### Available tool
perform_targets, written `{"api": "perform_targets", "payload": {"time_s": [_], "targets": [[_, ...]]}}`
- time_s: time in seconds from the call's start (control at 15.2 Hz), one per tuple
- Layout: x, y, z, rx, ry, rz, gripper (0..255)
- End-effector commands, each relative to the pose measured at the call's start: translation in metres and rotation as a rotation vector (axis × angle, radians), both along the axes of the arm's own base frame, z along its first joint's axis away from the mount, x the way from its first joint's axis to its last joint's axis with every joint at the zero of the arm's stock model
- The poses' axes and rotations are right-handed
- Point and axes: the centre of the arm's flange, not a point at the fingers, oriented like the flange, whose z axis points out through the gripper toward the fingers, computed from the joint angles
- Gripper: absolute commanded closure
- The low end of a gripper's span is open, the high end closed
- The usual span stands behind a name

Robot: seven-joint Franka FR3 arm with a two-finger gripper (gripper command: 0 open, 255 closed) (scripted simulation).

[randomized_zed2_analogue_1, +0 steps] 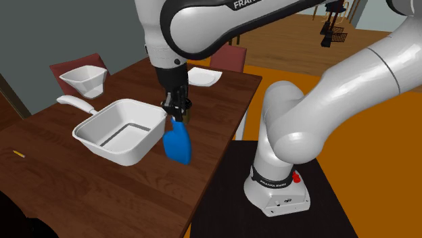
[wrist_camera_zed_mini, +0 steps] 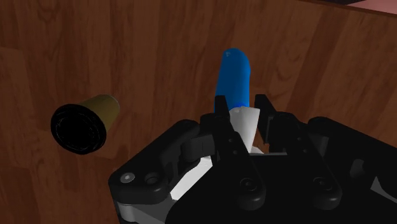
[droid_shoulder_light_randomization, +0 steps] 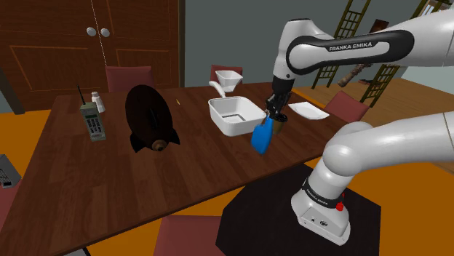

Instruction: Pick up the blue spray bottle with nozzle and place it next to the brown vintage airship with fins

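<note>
In the shoulder view, the jaws are closed on the top of the blue spray bottle (droid_shoulder_light_randomization: pixel 262 136), which hangs tilted below them near the desk's (droid_shoulder_light_randomization: pixel 65 182) edge, just beside the white dish (droid_shoulder_light_randomization: pixel 225 125). The dark brown airship (droid_shoulder_light_randomization: pixel 151 116) stands well apart, toward this view's left, with an old phone (droid_shoulder_light_randomization: pixel 93 122) beyond it. The dish lies between bottle and airship, so we judge that a low carry could clip its rim. Arriving too fast or too close could knock the airship over.

In the second exterior view, the bottle (randomized_zed2_analogue_1: pixel 178 143) dangles beside the dish's wall (randomized_zed2_analogue_1: pixel 115 152) and looks clear of the desk (randomized_zed2_analogue_1: pixel 81 182). Only its upper end is pinched, and the long body slants away below. We think a quick swing could rock it in the grip, or work it loose over the desk's edge.

In the wrist view, the jaws clasp the pale nozzle end, and the blue body (wrist_camera_zed_mini: pixel 235 73) reaches out past them over the wood (wrist_camera_zed_mini: pixel 127 51). A tan cup (wrist_camera_zed_mini: pixel 86 121) stands upright nearby. The hold sits far from the bottle's middle. Set down on a slant, we judge the bottle may tip on release, perhaps against the airship.
</note>
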Motion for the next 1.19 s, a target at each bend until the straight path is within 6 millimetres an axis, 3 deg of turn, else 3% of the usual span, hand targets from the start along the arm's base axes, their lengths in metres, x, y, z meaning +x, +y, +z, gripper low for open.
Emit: {"api": "perform_targets", "payload": {"time_s": [0.0, 1.12], "targets": [[0.001, 0.0, 0.01, 0.0, 0.0, 0.0, 255], [0.001, 0.0, 0.1, 0.0, 0.0, 0.0, 255]]}}
